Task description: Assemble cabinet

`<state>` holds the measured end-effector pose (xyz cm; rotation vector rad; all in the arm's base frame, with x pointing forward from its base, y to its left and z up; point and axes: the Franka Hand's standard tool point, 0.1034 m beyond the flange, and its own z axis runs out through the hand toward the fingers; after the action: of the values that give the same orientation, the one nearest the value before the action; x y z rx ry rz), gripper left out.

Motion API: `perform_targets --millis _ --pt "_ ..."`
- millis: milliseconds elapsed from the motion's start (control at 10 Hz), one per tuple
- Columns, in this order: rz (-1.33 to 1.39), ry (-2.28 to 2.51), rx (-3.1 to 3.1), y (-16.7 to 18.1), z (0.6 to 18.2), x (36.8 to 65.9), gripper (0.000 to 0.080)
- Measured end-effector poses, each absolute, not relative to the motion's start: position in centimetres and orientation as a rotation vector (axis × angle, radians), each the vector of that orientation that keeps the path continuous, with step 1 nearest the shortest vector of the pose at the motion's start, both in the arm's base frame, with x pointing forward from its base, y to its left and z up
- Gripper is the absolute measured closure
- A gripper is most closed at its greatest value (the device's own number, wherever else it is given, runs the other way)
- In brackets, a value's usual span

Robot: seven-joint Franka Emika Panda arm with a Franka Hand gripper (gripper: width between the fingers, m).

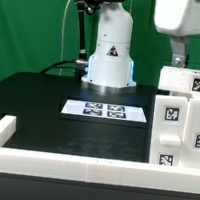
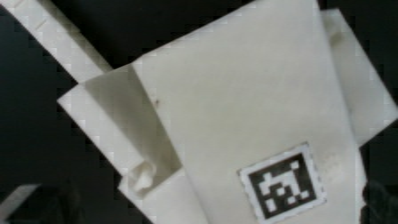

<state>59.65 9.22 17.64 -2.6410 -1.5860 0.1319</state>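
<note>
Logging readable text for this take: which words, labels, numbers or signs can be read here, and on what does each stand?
No words or numbers can be read.
Black triangular sign on the robot base: too small to read.
Square black-and-white marker tags on the marker board: patterns only, no text.
Marker tags on the cabinet, one close up in the wrist view: patterns only, no text.

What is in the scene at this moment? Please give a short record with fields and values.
robot base: white, at the back of the black table
marker board: flat on the table in front of the base
cabinet parts: white tagged blocks at the exterior view's right
border frame: low, white, along the near edge
gripper: above the cabinet parts, open, holding nothing
wrist view: close on a white cabinet panel with one tag
</note>
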Motion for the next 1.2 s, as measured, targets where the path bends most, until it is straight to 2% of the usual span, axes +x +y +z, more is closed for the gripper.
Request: perform_targets --millis 400,600,800,1100,1200 --pt "0.077 -1.65 -2.62 10.6 17.7 59.3 0.0003" --pt "-0.004 -1.643 -2.651 11.2 17.1 59.1 0.0003" --pt "-0.013 -1.641 -2.661 10.4 16.0 58.6 0.0003" --pt "-0.007 -1.627 -2.672 9.8 15.6 58.4 0.0003" --pt "-0.005 -1.623 -2.675 9.7 15.6 58.4 0.0123"
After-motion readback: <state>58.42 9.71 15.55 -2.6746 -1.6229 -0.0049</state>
